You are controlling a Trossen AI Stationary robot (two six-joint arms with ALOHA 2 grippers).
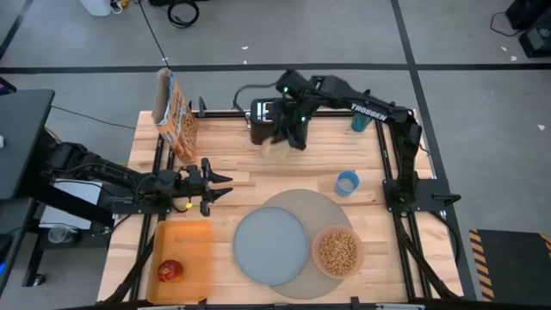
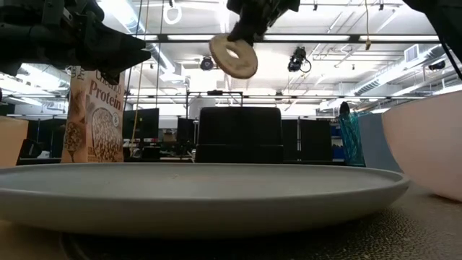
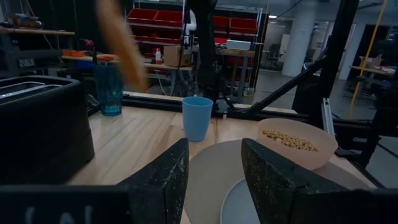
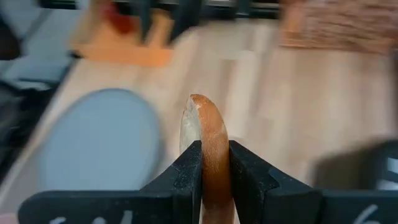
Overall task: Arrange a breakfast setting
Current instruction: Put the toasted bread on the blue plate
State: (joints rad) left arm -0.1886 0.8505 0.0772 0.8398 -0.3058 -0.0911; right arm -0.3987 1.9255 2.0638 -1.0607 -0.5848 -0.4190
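Taking the grey-blue plate [image 1: 271, 245] as the landmark, the orange tray [image 1: 182, 250] lies to its left, carrying the red fruit [image 1: 170, 270] at its near end. Behind that tray the left gripper [image 1: 225, 185] waits with its two fingers spread apart and nothing between them; its wrist view looks past those fingers [image 3: 165, 177] at the plate's edge. A cereal box [image 1: 175, 114] stands at the far left of the table, well behind the plate. The plate itself rests on the round grey mat [image 1: 323, 207]. Straight behind it, at the far edge, sits the black toaster [image 1: 263, 120]. The right gripper [image 1: 291, 136] hangs just beside the toaster, clamped on the bagel [image 2: 233, 56]. Overhead the bagel is only a pale blur, but the low view shows it lifted high above the toaster with its hole visible, and the right wrist view shows it edge-on between the fingers [image 4: 186, 171]. Right of the plate, touching the mat, is the pink bowl [image 1: 338, 251] of brown cereal [image 1: 337, 249]; behind it stands a light blue cup [image 1: 347, 182], and at the far right edge the teal tumbler [image 1: 360, 121].
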